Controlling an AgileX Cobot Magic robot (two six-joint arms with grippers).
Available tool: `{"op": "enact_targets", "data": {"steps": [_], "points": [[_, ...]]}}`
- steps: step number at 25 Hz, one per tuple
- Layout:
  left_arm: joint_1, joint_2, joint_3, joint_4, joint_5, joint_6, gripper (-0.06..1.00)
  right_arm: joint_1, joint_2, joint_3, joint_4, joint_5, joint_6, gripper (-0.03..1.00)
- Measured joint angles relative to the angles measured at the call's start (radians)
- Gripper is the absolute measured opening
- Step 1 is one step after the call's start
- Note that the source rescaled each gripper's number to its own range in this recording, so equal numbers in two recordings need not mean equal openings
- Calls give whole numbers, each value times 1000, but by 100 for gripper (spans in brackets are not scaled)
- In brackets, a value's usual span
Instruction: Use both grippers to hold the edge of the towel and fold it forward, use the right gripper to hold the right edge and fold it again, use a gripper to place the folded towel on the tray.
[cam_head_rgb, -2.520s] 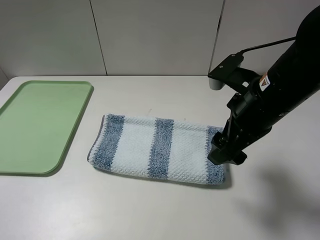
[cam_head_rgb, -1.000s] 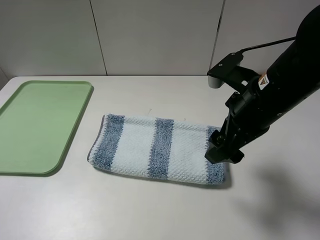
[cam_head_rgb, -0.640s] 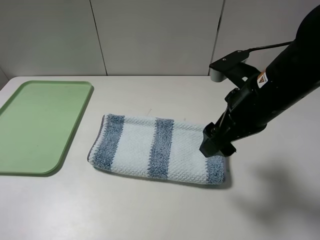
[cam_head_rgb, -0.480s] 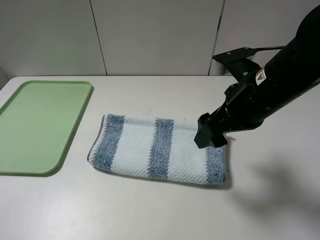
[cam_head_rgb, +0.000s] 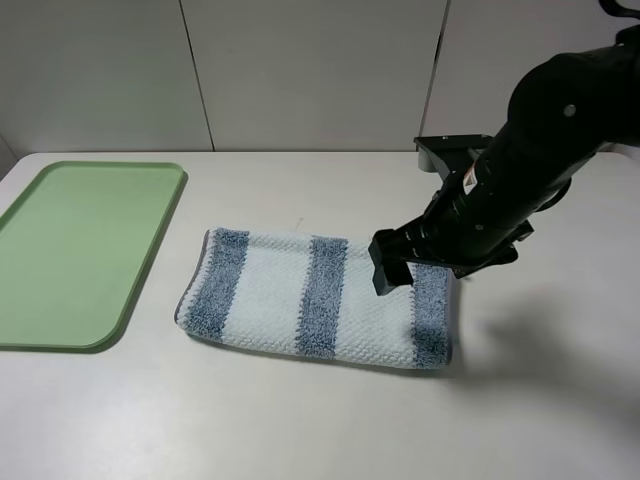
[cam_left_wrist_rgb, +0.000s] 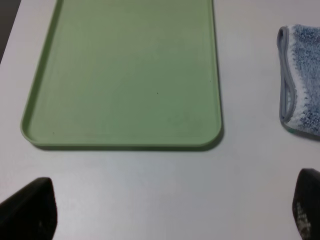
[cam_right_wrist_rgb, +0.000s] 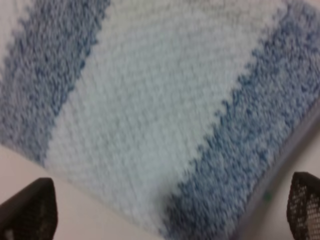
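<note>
The tray (cam_head_rgb: 90, 250) lies well to the left of the towel (cam_head_rgb: 290, 290) with nothing of the towel on it. The left gripper (cam_left_wrist_rgb: 167, 210) hangs over the table (cam_head_rgb: 300, 420) on that same side, jaws wide apart and holding nothing. The towel rests on the table as a doubled strip, so the forward fold looks done. The sideways fold and the move to the tray are left. Over the towel's right part, just inside the right edge (cam_head_rgb: 435, 310), hovers the right gripper (cam_head_rgb: 385, 272), fingers spread, gripping no cloth. The high view never shows the left gripper; only the left wrist view does, along with the two stacked layers at the towel's left end. The right wrist view, somewhat blurred, adds the weave close up and both fingertips clear of the cloth.
</note>
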Motion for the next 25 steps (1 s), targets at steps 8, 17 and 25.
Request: {"op": "enact_targets", "data": {"steps": [8, 17, 25], "points": [[0, 0, 0, 0, 0, 0, 93, -1, 103, -138, -87, 22, 181, 100], [0, 0, 0, 0, 0, 0, 93, -94, 157, -140, -132, 56, 286, 100], [0, 0, 0, 0, 0, 0, 93, -107, 190, -82, -131, 44, 271, 100]]}}
